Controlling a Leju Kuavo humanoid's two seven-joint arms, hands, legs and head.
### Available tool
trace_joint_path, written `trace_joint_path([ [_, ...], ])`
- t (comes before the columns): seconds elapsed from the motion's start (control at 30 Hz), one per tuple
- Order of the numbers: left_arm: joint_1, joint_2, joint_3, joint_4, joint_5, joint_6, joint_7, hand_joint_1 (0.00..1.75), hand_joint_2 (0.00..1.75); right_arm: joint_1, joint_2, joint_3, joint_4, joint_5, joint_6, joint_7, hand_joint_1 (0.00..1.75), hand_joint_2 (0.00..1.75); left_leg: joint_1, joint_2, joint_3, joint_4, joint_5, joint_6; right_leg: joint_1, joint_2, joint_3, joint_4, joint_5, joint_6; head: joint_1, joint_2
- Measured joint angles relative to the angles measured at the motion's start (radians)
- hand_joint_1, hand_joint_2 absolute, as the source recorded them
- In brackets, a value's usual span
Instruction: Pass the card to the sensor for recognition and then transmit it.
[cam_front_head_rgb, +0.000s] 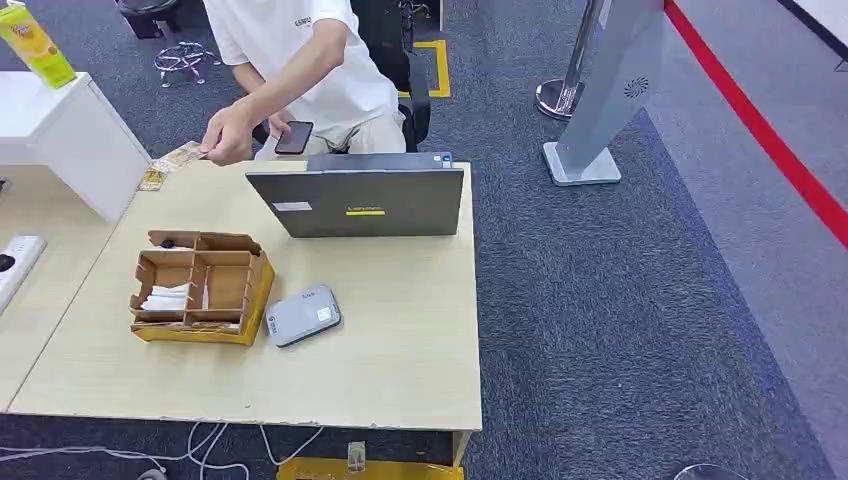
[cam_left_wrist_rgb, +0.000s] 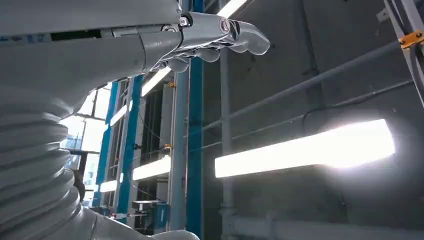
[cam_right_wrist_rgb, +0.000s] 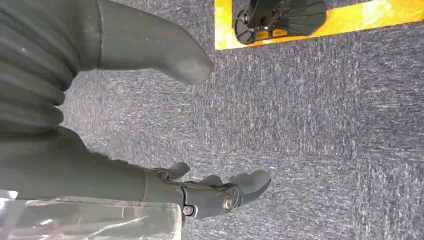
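Hanging free, the left hand (cam_left_wrist_rgb: 220, 37) and right hand (cam_right_wrist_rgb: 220, 192) hold nothing, fingers loosely spread; the card is held out by the seated person, well away from either hand's fingers. To start well, bring the left hand to the card held out, take it from the person's hand, then carry it to the grey sensor (cam_front_head_rgb: 302, 314) beside the box

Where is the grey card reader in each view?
Head view: card reader on the table, right of the cardboard tray.
Left wrist view: not in it; it faces ceiling lights.
Right wrist view: not in it; it faces carpet.
Shared landmark: the carpet, in head and right wrist views.
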Motion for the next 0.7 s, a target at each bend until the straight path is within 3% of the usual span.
trace_joint_path([
  [0.33,0.0,0.0,0.0,-0.002,-0.008,0.007,0.0,0.0,1.75,0.0,0.0,0.0,0.001,0.009,0.004,0.0,0.0,1.75,0.0,0.0,0.0,0.0,0.0,0.0,0.0,0.0,0.0,0.0,0.0,0.0,0.0,0.0],
  [0.37,-0.006,0.011,-0.003,-0.002,-0.052,0.05,0.003,0.0,1.75,0.002,0.0,0.007,0.001,0.042,0.024,0.002,0.0,1.75,0.0,0.001,0.002,0.001,0.0,0.0,-0.001,0.001,-0.005,-0.002,0.0,0.0,0.0,0.0],
  [0.4,-0.05,0.049,-0.023,0.018,-0.148,0.143,0.036,0.0,1.75,-0.001,0.0,0.025,0.001,0.086,0.048,0.013,0.0,1.75,-0.001,0.0,0.002,0.001,0.001,0.0,-0.001,0.0,-0.009,-0.002,0.0,0.0,0.001,0.0],
  [0.43,-0.148,0.118,-0.058,0.102,-0.272,0.266,0.095,0.0,1.75,-0.005,0.0,0.045,0.002,0.115,0.064,0.032,0.0,1.75,-0.002,-0.005,0.0,0.001,0.007,0.002,-0.001,-0.005,-0.009,-0.002,0.001,0.001,0.002,0.0],
  [0.47,-0.306,0.265,-0.125,0.266,-0.466,0.447,0.212,0.0,1.75,-0.02,0.003,0.067,0.005,0.13,0.073,0.052,0.0,1.75,-0.001,-0.019,-0.005,-0.002,0.016,-0.002,-0.001,-0.02,-0.01,0.0,0.004,-0.004,0.006,0.0],
  [0.5,-0.427,0.36,-0.213,0.446,-0.692,0.607,0.359,0.0,1.75,-0.042,0.006,0.087,0.006,0.133,0.078,0.066,0.0,1.75,0.001,-0.024,-0.008,-0.004,0.019,-0.005,0.0,-0.025,-0.013,0.001,0.009,-0.008,0.003,0.0],
  [0.53,-0.519,0.434,-0.305,0.582,-0.927,0.699,0.446,0.0,1.75,-0.062,0.007,0.1,0.006,0.137,0.082,0.074,0.0,1.75,0.001,-0.022,-0.009,-0.006,0.023,-0.007,0.0,-0.022,-0.016,0.001,0.013,-0.008,-0.003,0.0],
  [0.57,-0.59,0.49,-0.409,0.715,-1.235,0.755,0.494,0.0,1.75,-0.073,0.008,0.109,0.007,0.137,0.082,0.082,0.0,1.75,0.001,-0.017,-0.01,-0.007,0.026,-0.007,0.0,-0.019,-0.016,0.002,0.016,-0.008,-0.012,0.0],
  [0.6,-0.644,0.53,-0.483,0.815,-1.541,0.768,0.502,0.0,1.75,-0.077,0.01,0.116,0.007,0.137,0.082,0.085,0.0,1.75,0.001,-0.016,-0.01,-0.008,0.027,-0.006,0.0,-0.018,-0.015,0.003,0.017,-0.008,-0.013,0.0],
  [0.63,-0.685,0.561,-0.555,0.921,-1.951,0.777,0.518,0.0,1.75,-0.079,0.011,0.125,0.007,0.136,0.081,0.095,0.0,1.75,0.0,-0.015,-0.01,-0.008,0.028,-0.006,0.0,-0.015,-0.013,0.003,0.019,-0.008,-0.007,0.0],
  [0.67,-0.716,0.594,-0.591,0.992,-2.23,0.779,0.526,0.0,1.75,-0.081,0.013,0.129,0.008,0.136,0.079,0.101,0.0,1.75,0.0,-0.012,-0.011,-0.008,0.028,-0.006,0.0,-0.012,-0.012,0.004,0.021,-0.007,-0.005,0.0],
  [0.7,-0.739,0.617,-0.625,1.069,-2.223,0.781,0.536,0.0,1.75,-0.081,0.013,0.132,0.008,0.135,0.076,0.107,0.0,1.75,-0.002,-0.002,-0.011,-0.007,0.029,-0.006,-0.003,-0.001,-0.018,0.005,0.025,-0.008,0.002,0.0],
])
